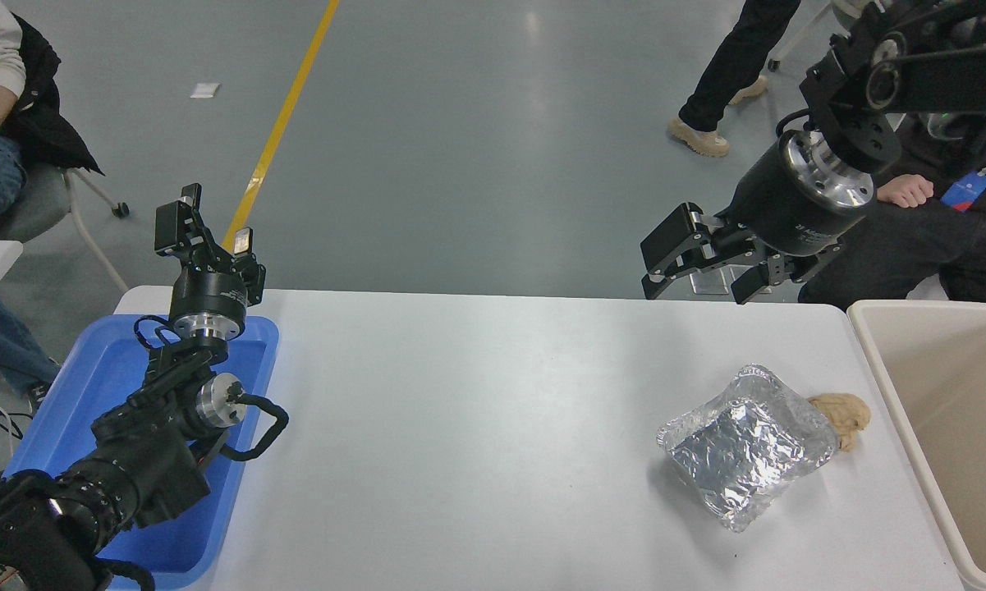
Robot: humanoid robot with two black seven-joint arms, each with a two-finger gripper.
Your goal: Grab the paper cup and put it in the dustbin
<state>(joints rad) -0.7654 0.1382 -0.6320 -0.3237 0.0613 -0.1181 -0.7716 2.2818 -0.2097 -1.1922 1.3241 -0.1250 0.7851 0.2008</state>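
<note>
The paper cup is out of view. The beige dustbin stands at the table's right edge; the part of its inside that shows holds nothing I can see. My right gripper hangs open and empty above the table's far edge, left of the bin and above the foil packet. My left gripper is open, parked over the blue tray at the lower left.
A crumpled silver foil packet lies on the white table at right, with a small tan lump touching its right side. A shallow blue tray sits at left. People sit and stand beyond the table's far side.
</note>
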